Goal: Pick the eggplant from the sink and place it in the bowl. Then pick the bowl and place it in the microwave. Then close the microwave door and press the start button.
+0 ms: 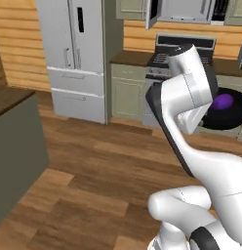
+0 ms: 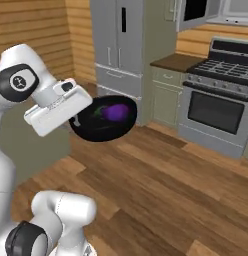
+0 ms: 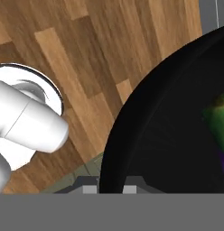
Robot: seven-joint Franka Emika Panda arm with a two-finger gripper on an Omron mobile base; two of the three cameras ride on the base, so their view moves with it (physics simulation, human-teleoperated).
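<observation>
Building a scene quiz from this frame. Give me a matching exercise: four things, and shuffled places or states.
Things:
1. eggplant
2. bowl
3. microwave door
4. fridge

Places or states:
A. swung open
B. held on the gripper, above the wood floor
C. lying inside the bowl
D. standing left of the stove, doors shut

Pairs: 1-C, 2-B, 3-A, 4-D

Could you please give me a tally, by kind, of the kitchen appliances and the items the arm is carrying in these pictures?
Fridge: 1
Stove: 1
Microwave, door open: 1
Bowl, held up on the end effector: 1
Eggplant, lying in the bowl: 1
Total: 5
</observation>
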